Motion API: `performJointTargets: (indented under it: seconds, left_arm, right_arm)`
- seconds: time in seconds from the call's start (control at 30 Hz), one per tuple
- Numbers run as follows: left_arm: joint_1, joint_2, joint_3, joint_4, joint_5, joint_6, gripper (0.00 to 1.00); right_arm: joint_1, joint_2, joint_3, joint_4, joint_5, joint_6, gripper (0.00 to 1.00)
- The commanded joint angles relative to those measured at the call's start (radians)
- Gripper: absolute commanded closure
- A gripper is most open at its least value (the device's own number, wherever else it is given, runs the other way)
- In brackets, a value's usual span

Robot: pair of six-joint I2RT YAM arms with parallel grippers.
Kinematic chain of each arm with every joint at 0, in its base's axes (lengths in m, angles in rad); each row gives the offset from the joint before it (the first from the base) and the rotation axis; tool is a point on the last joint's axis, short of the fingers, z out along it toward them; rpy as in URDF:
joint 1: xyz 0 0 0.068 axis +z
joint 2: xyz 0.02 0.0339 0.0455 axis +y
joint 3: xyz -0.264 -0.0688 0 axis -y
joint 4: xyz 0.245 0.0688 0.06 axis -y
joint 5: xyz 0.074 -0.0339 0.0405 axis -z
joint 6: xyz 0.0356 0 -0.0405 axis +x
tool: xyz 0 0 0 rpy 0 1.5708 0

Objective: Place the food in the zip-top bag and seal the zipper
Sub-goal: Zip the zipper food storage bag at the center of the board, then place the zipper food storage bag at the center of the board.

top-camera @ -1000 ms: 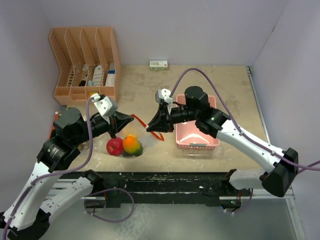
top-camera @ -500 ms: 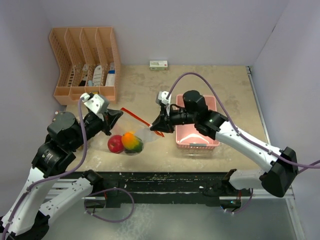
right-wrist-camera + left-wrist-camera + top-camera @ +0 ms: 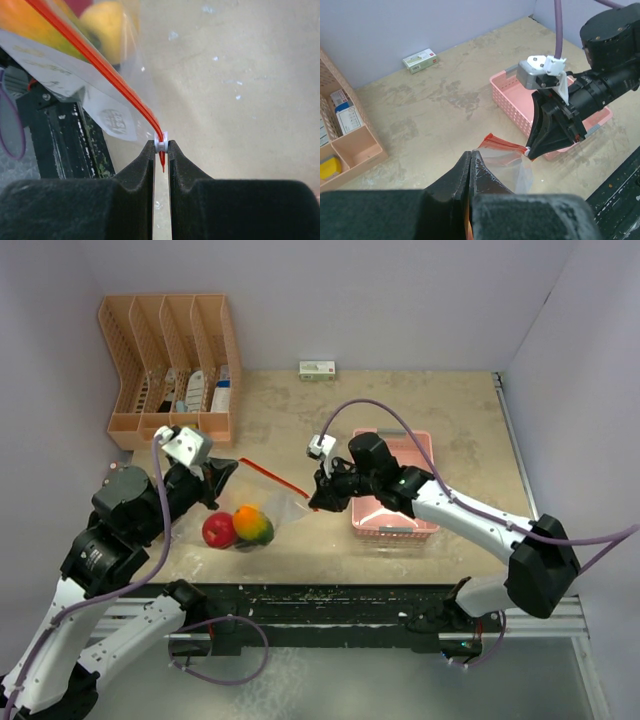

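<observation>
Since the earlier frames, the red apple (image 3: 218,530) and mango (image 3: 254,527) lie further left, inside the zip-top bag (image 3: 285,506) held over the table (image 3: 420,410). Its film looks light, limp and slippery, so hold the stiffer red zipper (image 3: 268,473). The left gripper (image 3: 233,467) clamps one zipper end, and the right gripper (image 3: 161,150) pinches the white slider (image 3: 161,143).
</observation>
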Motion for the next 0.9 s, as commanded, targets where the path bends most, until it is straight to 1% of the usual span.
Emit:
performJointTargets:
  seconds: [0.0, 0.23, 0.27, 0.3, 0.33, 0.37, 0.4, 0.47, 0.5, 0.57, 0.63, 0.67, 0.77, 0.8, 0.83, 0.87]
  left_arm:
    - [0.004, -0.029, 0.064, 0.106, -0.059, -0.002, 1.0]
    - [0.004, -0.029, 0.056, 0.108, -0.061, -0.004, 1.0]
    - [0.004, -0.028, 0.054, 0.109, -0.061, -0.004, 1.0]
    - [0.005, -0.027, 0.048, 0.111, -0.061, -0.004, 1.0]
    - [0.004, -0.024, 0.042, 0.113, -0.061, -0.006, 1.0]
    - [0.005, -0.023, 0.035, 0.115, -0.059, -0.009, 1.0]
    - [0.005, -0.017, 0.029, 0.117, -0.06, -0.014, 1.0]
    - [0.004, -0.013, 0.017, 0.121, -0.076, -0.032, 1.0]
    - [0.004, -0.01, 0.009, 0.122, -0.092, -0.045, 0.96]
    - [0.004, -0.008, -0.002, 0.117, -0.137, -0.073, 0.77]
    - [0.004, -0.003, -0.011, 0.11, -0.15, -0.075, 0.68]
    - [0.004, 0.003, -0.013, 0.106, -0.149, -0.08, 0.6]
    - [0.004, 0.027, -0.015, 0.094, -0.126, -0.096, 0.22]
    - [0.004, 0.035, -0.015, 0.091, -0.11, -0.097, 0.02]
    - [0.005, 0.043, -0.016, 0.088, -0.098, -0.098, 0.0]
    - [0.004, 0.049, -0.017, 0.086, -0.087, -0.101, 0.01]
  right_arm:
    - [-0.014, 0.003, -0.055, -0.073, 0.107, 0.011, 1.0]
    - [-0.015, -0.001, -0.081, -0.064, 0.132, 0.014, 1.0]
    - [-0.015, -0.005, -0.075, -0.067, 0.152, 0.021, 0.9]
    - [-0.015, -0.012, -0.069, -0.067, 0.182, 0.034, 0.63]
    - [-0.015, -0.023, -0.06, -0.065, 0.205, 0.047, 0.41]
    - [-0.015, -0.038, -0.052, -0.061, 0.227, 0.057, 0.16]
    - [-0.015, -0.056, -0.044, -0.055, 0.256, 0.076, 0.02]
    - [-0.014, -0.091, -0.038, -0.046, 0.304, 0.105, 0.0]
    - [-0.015, -0.106, 0.001, -0.05, 0.328, 0.117, 0.0]
    - [-0.014, -0.13, 0.036, -0.073, 0.377, 0.143, 0.01]
    - [-0.016, -0.145, 0.068, -0.1, 0.413, 0.165, 0.0]
    - [-0.015, -0.15, 0.086, -0.113, 0.435, 0.18, 0.01]
    - [-0.015, -0.157, 0.114, -0.152, 0.486, 0.217, 0.01]
    - [-0.015, -0.157, 0.121, -0.159, 0.503, 0.231, 0.0]
    - [-0.015, -0.156, 0.13, -0.166, 0.517, 0.243, 0.0]
    - [-0.015, -0.155, 0.139, -0.173, 0.528, 0.252, 0.0]
